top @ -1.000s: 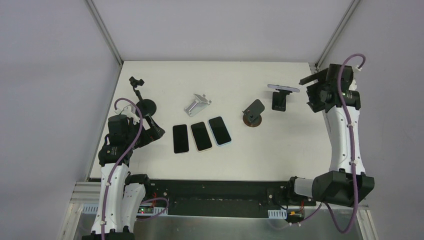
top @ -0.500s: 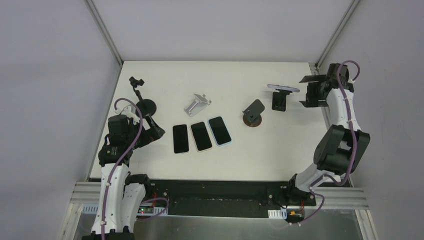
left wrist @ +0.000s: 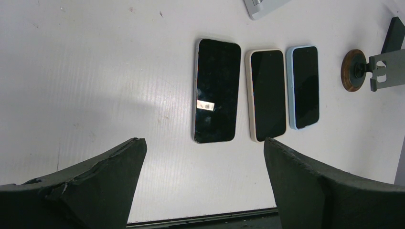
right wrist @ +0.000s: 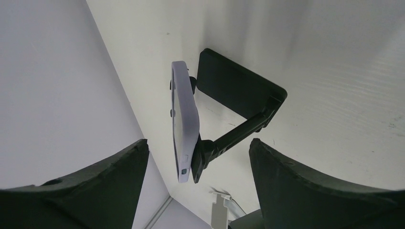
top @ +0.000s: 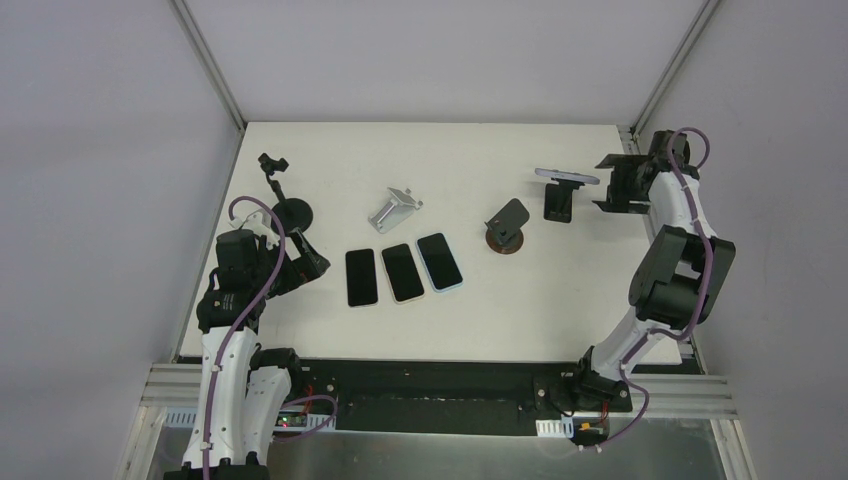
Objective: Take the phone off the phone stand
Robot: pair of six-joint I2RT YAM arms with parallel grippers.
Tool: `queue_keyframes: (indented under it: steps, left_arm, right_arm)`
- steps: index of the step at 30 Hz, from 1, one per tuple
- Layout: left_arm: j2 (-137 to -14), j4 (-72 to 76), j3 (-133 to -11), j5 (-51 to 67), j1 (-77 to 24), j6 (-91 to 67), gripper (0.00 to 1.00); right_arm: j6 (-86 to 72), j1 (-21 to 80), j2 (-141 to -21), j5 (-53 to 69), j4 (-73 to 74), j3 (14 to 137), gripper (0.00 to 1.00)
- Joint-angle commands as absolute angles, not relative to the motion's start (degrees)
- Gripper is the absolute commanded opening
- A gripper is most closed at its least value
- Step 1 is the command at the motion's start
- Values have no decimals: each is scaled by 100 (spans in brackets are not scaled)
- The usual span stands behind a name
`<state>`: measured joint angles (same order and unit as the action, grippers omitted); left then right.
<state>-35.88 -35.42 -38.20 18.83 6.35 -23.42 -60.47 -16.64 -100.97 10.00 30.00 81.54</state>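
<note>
Phone (top: 567, 176) mounted on phone stand (top: 558, 206), near far right corner of counter (top: 500, 310). Right gripper (top: 607, 184) just beside it, jaws spread wide, empty, no contact.

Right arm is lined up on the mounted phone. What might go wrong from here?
1. The right gripper, jaws open, faces the lilac-cased phone held on the black hinged stand. Nothing braces the stand, so pulling may drag or tip it.
2. The phone presents only a thin edge, so a slipping grasp might drop it onto the white table.
</note>
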Motion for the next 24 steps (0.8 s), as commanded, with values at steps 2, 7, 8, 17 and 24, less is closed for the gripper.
queue_keyframes:
  steps: [2, 7, 8, 17, 24]
  left_arm:
    - [-3577, -3530, -3911, 1881, 640, -2382, 100]
    - [-3582, -3527, -3907, 1914, 650, -2382, 100]
    - [-3590, -3525, -3904, 1911, 649, -2382, 100]
    - [-3603, -3524, -3906, 1924, 648, -2391, 100]
    - [-3603, -3524, -3911, 1926, 650, -2391, 100]
  right_arm:
    - [-6168, -1714, -10296, 1094, 2832, 8499, 77]
    - [-6205, -1714, -10442, 1163, 2746, 8535, 69]
    - [-6204, -1715, -10461, 1179, 2705, 8528, 67]
    - [-6101, -1714, -10618, 1301, 2478, 8534, 58]
    - [-6023, -1714, -10725, 1250, 2465, 8584, 54]
